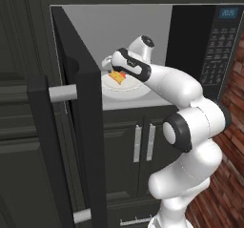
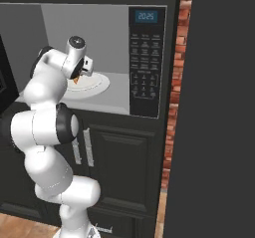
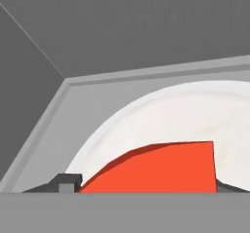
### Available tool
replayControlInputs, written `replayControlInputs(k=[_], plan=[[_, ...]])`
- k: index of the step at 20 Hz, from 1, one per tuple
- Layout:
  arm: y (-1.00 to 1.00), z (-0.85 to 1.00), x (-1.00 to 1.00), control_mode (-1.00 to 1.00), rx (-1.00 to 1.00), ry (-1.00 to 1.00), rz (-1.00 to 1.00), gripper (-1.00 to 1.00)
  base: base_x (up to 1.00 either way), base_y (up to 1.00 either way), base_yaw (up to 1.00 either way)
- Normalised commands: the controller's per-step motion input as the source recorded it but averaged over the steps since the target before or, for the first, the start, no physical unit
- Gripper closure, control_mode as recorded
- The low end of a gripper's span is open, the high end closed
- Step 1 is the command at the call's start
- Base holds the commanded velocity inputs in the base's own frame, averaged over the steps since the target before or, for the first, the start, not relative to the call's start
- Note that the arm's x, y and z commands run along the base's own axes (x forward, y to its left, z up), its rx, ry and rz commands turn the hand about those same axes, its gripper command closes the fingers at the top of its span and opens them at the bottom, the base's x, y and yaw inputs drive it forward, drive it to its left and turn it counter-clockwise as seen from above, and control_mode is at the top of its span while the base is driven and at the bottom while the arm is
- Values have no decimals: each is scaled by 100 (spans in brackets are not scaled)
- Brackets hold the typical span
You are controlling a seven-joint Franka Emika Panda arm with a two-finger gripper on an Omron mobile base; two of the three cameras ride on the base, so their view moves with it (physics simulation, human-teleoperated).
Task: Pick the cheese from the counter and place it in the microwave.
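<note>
Microwave door (image 1: 71,127) swung wide at the left, bar handle (image 1: 62,93) toward the camera, edge just beside the arm. Inside the microwave (image 1: 143,26), white round plate (image 1: 136,91) on the grey floor. Cheese (image 1: 117,76) over the plate, clamped between the tool (image 1: 116,74) tips; red rind close against the hand camera. Keypad (image 2: 144,62) with blue display at the right, brick wall (image 2: 177,82) beyond.
</note>
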Motion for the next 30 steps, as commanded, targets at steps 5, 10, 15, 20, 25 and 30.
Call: replayControlInputs(k=[5, 10, 15, 20, 25, 30], plan=[[-14, -5, 1, -100, 0, 0, 0, 100, 0, 0, 0], [-21, 0, 0, -100, -1, 0, 0, 100, 0, 0, 0], [-10, 0, 0, -100, -3, 0, 0, -100, 0, 0, 0], [0, 0, 0, -100, -1, 0, 0, -100, 0, 0, 0], [0, 0, 0, -100, 0, 0, 0, -100, 0, 0, 0], [0, 0, 0, -100, 0, 0, 0, -100, 0, 0, 0]])
